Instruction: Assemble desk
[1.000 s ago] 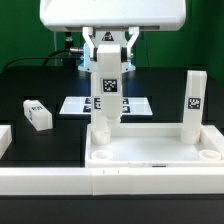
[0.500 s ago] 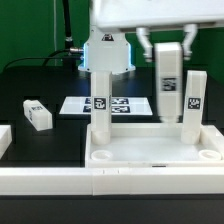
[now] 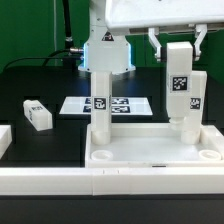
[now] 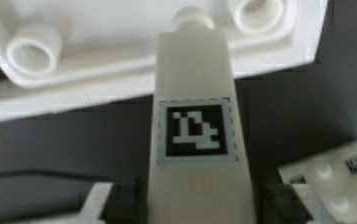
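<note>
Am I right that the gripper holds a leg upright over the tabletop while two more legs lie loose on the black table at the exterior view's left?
Not quite: only one loose leg lies on the black table there, as the exterior view shows. The gripper does hold a leg upright over the tabletop.

One tabletop [image 3: 150, 150], four legs [image 3: 100, 95] [image 3: 178, 85] [image 3: 199, 100] [image 3: 38, 115] and one marker board [image 3: 135, 105] are in sight.

On my wrist feed a white square leg [image 4: 201, 100] fills the middle, its black-and-white tag [image 4: 196, 131] facing me. Past its far end lies the white tabletop [image 4: 104, 92], with two round sockets [image 4: 33, 60] flanking the tip. A blurred white piece [image 4: 335, 178] sits beside the leg on the dark table.
</note>
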